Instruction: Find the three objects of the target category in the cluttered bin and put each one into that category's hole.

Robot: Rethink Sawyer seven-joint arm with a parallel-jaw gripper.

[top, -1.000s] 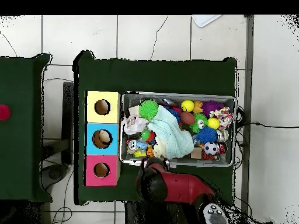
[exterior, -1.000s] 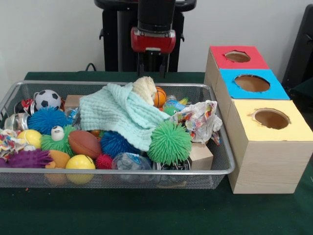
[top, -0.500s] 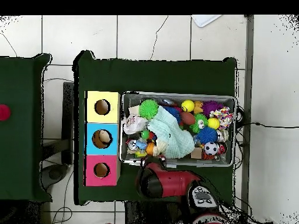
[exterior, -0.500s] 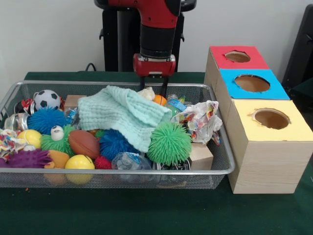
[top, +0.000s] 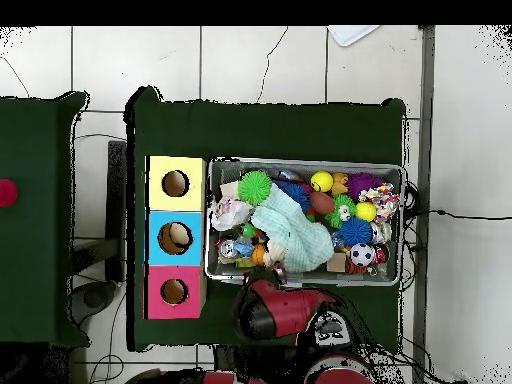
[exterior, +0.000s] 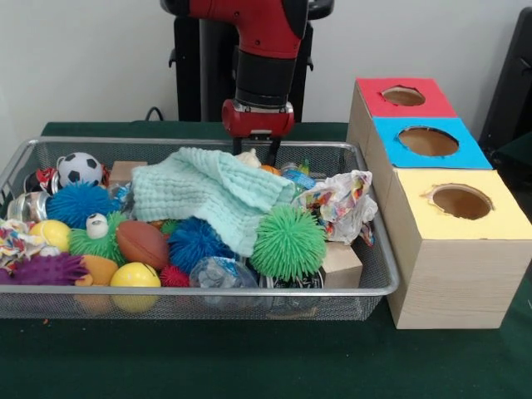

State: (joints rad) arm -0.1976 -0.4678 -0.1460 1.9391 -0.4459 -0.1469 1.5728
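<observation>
From the front, the gripper hangs at the far rim of the cluttered bin, its jaws dipping behind the mint cloth, apparently probing under it, though I cannot tell how far they are parted or whether they hold anything. The bin sits on the green counter beside three boxes, the hole with the red ring farthest back. From overhead, the arm reaches over the bin's near edge, and one red, one blue and one yellow box stand in a row.
</observation>
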